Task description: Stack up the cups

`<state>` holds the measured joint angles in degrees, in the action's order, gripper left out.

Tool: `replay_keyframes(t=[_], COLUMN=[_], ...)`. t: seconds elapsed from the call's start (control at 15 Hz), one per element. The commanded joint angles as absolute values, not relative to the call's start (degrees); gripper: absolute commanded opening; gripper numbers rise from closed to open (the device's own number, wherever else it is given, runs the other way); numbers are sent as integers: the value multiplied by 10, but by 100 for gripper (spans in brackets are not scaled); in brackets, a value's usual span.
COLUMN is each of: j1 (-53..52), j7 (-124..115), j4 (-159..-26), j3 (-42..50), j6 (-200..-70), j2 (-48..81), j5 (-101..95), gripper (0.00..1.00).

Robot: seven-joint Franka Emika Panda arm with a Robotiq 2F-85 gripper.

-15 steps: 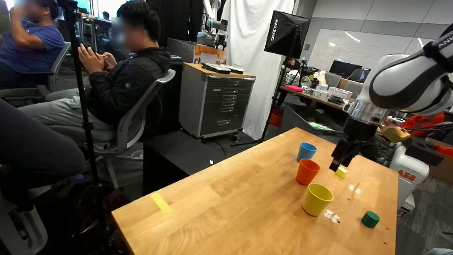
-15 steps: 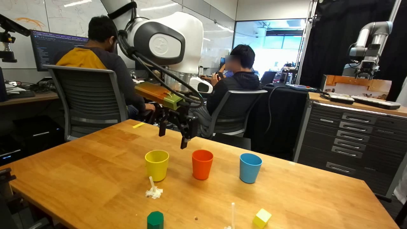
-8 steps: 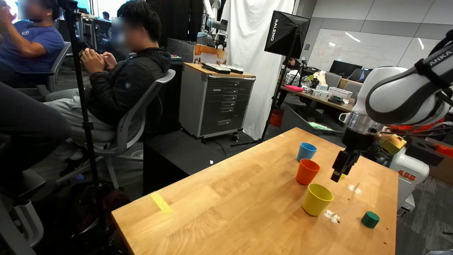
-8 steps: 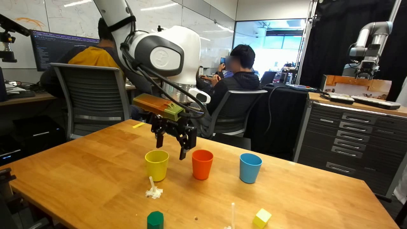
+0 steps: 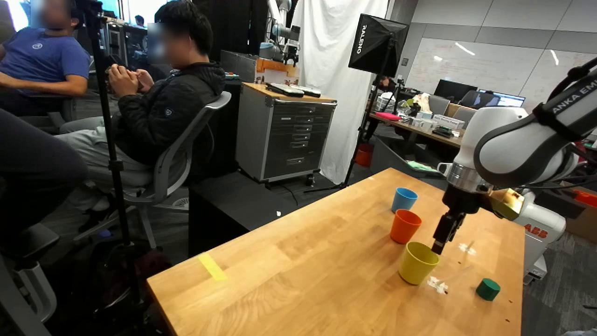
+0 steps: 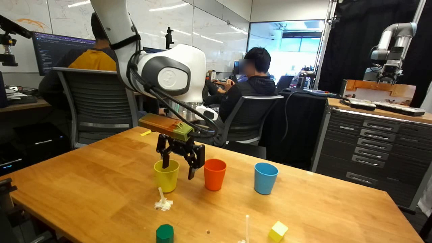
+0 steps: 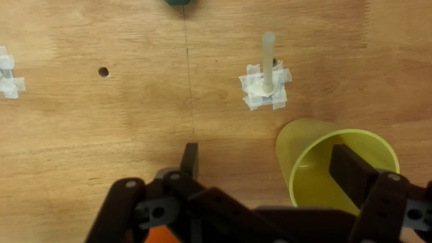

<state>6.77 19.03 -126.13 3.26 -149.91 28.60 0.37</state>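
Yellow cup (image 6: 166, 180) stood upright on table (image 6: 101, 175), orange-red cup (image 6: 214, 175) near it, blue cup (image 6: 265, 179) beyond that; none nested. Gripper (image 6: 178, 172) spread wide, held nothing: one finger over yellow cup's mouth, other outside wall. Cup looked like thin plastic: probably light, stiff, slick, easy to tip. Best hold was likely rim pinch, one finger inside, one out. Couldn't tell whether inner fingertip was below rim or touching. Wrist view showed only scrap of orange-red cup behind gripper, no blue cup.
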Motion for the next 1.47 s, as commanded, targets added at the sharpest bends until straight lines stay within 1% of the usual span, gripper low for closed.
replay_keyframes(t=[0.0,0.33,0.4,0.47,0.53,0.6,0.67,0.93,1.13,1.33,1.4], j1=[66,66,67,68,68,71,73,74,72,66,66], j7=[174,171,170,169,168,168,168,161,153,145,145], j4=[-1251,-1246,-1245,-1244,-1243,-1243,-1245,-1253,-1258,-1263,-1265], j3=[21,15,14,13,13,9,6,-1,-4,1,0], j6=[-1521,-1533,-1534,-1534,-1535,-1539,-1544,-1558,-1568,-1586,-1590], j2=[305,319,321,322,323,323,321,315,313,313,311], j5=[-16,-20,-20,-19,-19,-14,-10,-7,-7,-15,-14], gripper=[100,100,93,74,69,69,62,29,7,2,2])
